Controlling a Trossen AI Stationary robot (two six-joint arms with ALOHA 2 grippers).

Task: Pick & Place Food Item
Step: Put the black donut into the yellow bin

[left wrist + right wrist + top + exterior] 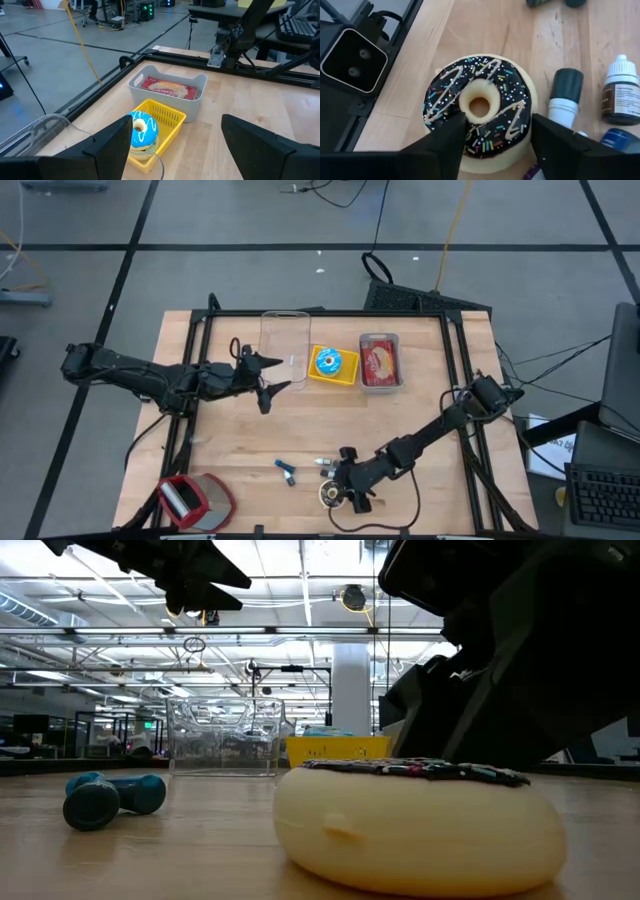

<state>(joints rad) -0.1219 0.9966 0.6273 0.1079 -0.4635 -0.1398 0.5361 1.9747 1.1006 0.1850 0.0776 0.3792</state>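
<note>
Wooden table (420,430), right end effector (492,132) open astride chocolate donut (480,107), seemingly touching, left end effector (268,383) wide open, empty

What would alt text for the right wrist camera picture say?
A chocolate-frosted doughnut with sprinkles lies on the wooden table, directly under the right pincer, whose open dark fingers flank it. Small dropper bottles lie beside it.

My chocolate-iced doughnut (479,107), cream-sided with sprinkles and white drizzle, lies flat on the table's near edge, iced face up, beside small bottles (563,98)
</note>
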